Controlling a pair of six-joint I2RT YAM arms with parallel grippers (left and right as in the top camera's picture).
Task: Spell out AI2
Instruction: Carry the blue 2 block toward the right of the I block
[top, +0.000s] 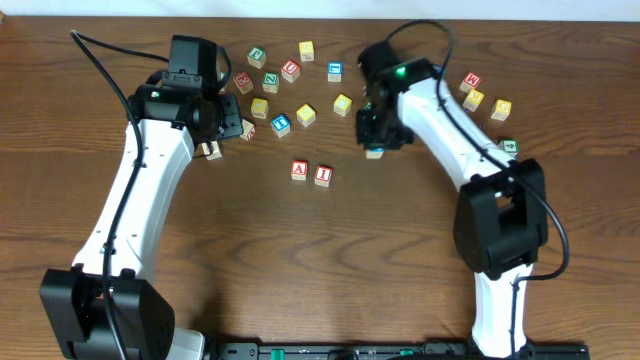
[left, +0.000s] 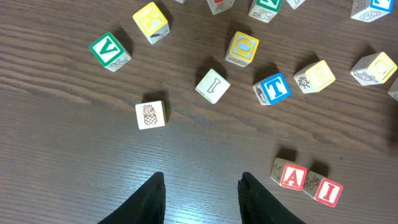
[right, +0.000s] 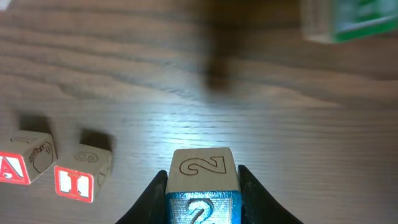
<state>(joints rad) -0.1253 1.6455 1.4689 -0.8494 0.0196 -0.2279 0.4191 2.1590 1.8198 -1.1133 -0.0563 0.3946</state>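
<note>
Clutter lies across the far half of the worktop (top: 330, 260). From the left wrist view I read a green V cube (left: 109, 51), a yellow K cube (left: 151, 20), a blue T cube (left: 273, 88), a pineapple cube (left: 150, 114) and an outlined-I cube (left: 212, 85) with a plain white face.

My left end effector (left: 202, 190) hangs over bare wood, jaws part-way apart and holding nothing.

The red A cube (top: 299, 170) and red I cube (top: 323, 175) sit mid-worktop, A left of I, just beside each other.

My right end effector (right: 202, 196) grips the 2 cube (right: 202, 168), which is to the right of the red I cube and slightly farther; bare wood lies between them. Its upper face shows a blue 2, its far face an outlined 2. A blurred green-faced cube (right: 348, 18) sits far right in that wrist view; I cannot read it.
</note>
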